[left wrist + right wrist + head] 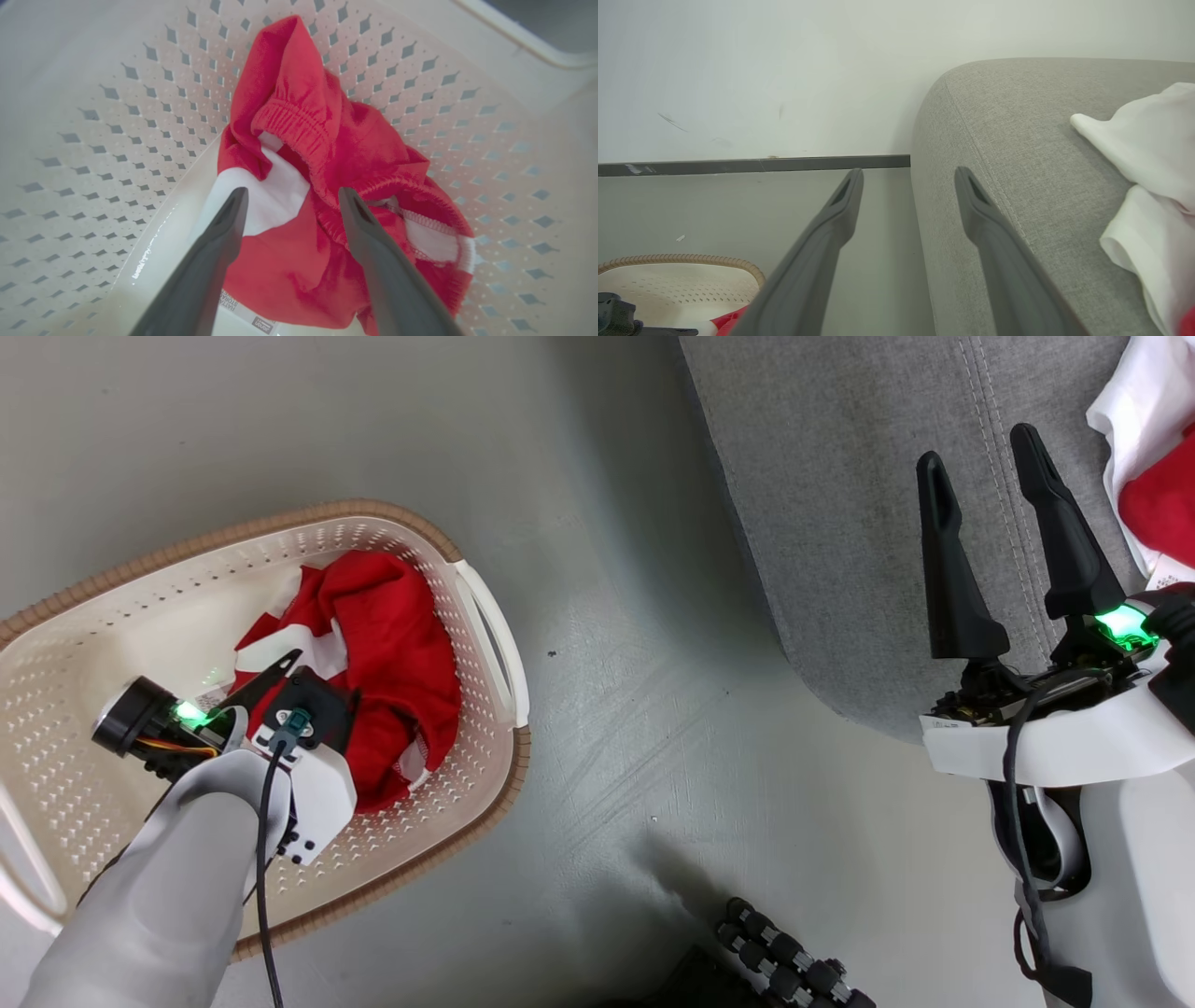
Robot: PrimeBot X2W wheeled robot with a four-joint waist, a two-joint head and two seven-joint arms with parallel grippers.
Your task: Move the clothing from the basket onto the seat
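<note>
Item: clothing [327, 140], red/white, crumpled in basket [112, 607]; 1 pc on seat [840, 523]. Soft, light, limp; prob. bunches when lifted. Grip pt: waistband [289, 122] fold. L end effector [293, 193] wide open, empty, just above it. R end effector [976, 443] wide open, empty, over seat edge.

Left forearm [159, 896]: smooth pale grey rounded shell
Left wrist housing [322, 793]: white angular cover with small dark screw holes
Left cable [264, 877]: thin, black, ending in a teal connector
Left wrist module [126, 717]: black cylinder; green lamp beside it, orange and yellow wires beneath
Left gripper [293, 193]: two long dark grey tapered fingers
Right gripper [976, 443]: two matte black fingers, slotted near the tips
Right wrist collar [1055, 742]: white, green lamp above, black cable looping down it
</note>
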